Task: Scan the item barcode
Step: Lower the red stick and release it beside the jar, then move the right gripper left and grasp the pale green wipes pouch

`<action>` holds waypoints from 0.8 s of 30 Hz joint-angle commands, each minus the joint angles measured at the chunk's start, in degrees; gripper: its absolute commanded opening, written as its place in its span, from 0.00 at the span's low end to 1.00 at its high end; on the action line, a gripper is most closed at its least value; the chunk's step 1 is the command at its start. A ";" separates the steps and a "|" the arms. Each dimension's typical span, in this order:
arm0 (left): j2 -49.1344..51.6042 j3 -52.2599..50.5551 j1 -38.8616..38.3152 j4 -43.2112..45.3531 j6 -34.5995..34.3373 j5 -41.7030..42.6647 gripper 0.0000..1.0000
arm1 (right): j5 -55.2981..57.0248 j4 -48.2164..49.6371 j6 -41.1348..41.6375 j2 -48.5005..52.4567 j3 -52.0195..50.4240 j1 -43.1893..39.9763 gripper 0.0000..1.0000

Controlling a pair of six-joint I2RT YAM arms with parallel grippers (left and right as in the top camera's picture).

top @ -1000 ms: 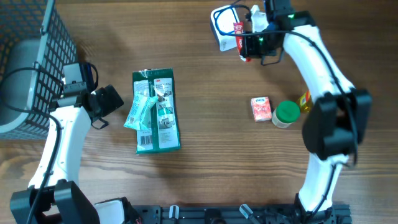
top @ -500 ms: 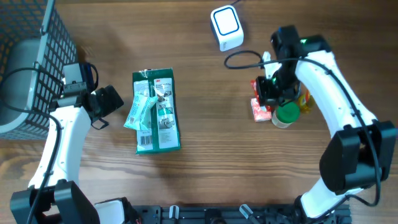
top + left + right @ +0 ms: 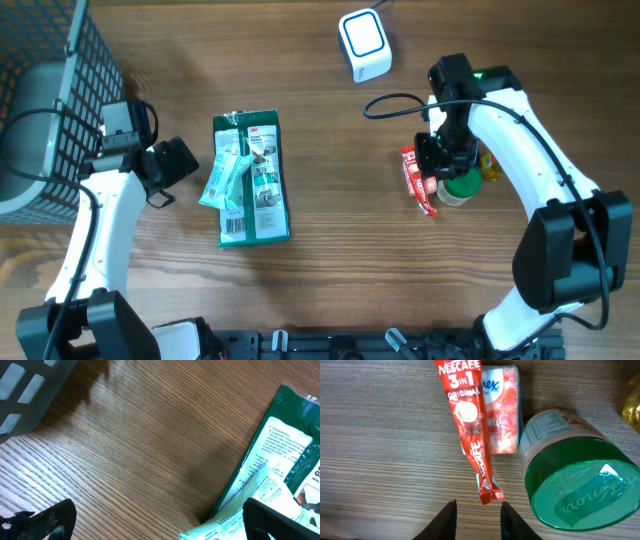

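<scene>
The item, a red Nescafe 3-in-1 stick (image 3: 470,420), lies on the table beside a green-lidded jar, partly across a small red tissue pack (image 3: 501,415). In the overhead view the stick (image 3: 421,183) is just left of the jar. My right gripper (image 3: 477,521) hovers just past the stick's lower end, open a little, with nothing between its fingers. The white barcode scanner (image 3: 364,45) stands at the back. My left gripper (image 3: 160,525) is wide open, low over bare wood at the corner of the green packets (image 3: 280,470); seen from overhead, the left gripper (image 3: 172,166) is left of them.
The jar with the green lid (image 3: 461,183) and a yellow item (image 3: 489,163) sit under my right arm. Green packets (image 3: 250,178) lie left of centre. A dark plastic basket (image 3: 45,90) fills the far left corner.
My right arm carried the red stick from the scanner down to the jar, then its jaws parted and let the stick go onto the table. The left arm stayed still.
</scene>
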 commanded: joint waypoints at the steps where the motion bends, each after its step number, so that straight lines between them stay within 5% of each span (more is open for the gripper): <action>1: -0.61 0.72 0.26 0.13 0.07 0.07 1.00 | 1.20 -0.09 1.33 0.00 -0.22 0.57 0.30; 5: -0.61 0.72 0.26 0.13 0.07 0.07 1.00 | -5.84 4.20 1.75 0.00 -0.22 3.56 0.28; 10: -0.61 0.72 0.26 0.13 0.07 0.07 1.00 | -10.05 17.40 14.97 0.02 -0.22 13.18 0.30; 11: -0.61 0.72 0.26 0.13 0.07 0.07 1.00 | -12.94 23.45 20.48 0.11 -0.22 16.22 0.57; 12: -0.61 0.72 0.26 0.13 0.07 0.07 1.00 | -14.84 28.68 24.22 0.46 -0.22 19.04 0.70; 16: -0.61 0.72 0.26 0.13 0.07 0.07 1.00 | -16.72 44.63 30.47 2.62 -0.22 27.54 0.68; 24: -0.61 0.72 0.26 0.13 0.07 0.07 1.00 | -8.63 61.77 36.68 13.51 -0.22 37.86 0.65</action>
